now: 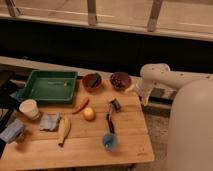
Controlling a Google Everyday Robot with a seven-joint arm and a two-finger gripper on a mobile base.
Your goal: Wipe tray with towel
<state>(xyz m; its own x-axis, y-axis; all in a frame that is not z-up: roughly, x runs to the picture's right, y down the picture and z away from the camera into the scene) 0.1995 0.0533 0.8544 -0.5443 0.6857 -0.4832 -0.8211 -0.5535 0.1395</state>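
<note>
**Gripper at the right edge of the table, far from towel and tray**

The white arm [172, 77] comes in from the right side and bends down just beside the right back corner of the wooden table [130, 145]. The gripper [143, 95] is at this lower end of the arm, next to the table edge and near the dark red bowl [120, 80]. It is open, though the arm's end shows only as a pale shape. I cannot tell if it touches the table edge. Nothing can be seen in its hold.

The towel [49, 121], a small grey-blue cloth, lies crumpled on the front left part of the table. It sits between a white cup [29, 108] on its left and a banana [63, 130] on its right, and it looks to touch the banana's upper end. The green tray [47, 100] stands flat at the back left of the table, just behind the cup and the towel. A pale mark or small thing shows on its floor, but it is too unclear to name. Both towel and tray are well apart from the gripper.

Beside the tray's right side stands a brown bowl [92, 81], and the dark red bowl is to the right of it. In the middle of the table lie a red chili [81, 105] and a round yellow fruit [89, 114], near each other. A dark brush [111, 117] lies right of them, its handle pointing toward a blue cup [110, 141] at the front. A bluish bag [12, 131] rests at the left edge.
</note>
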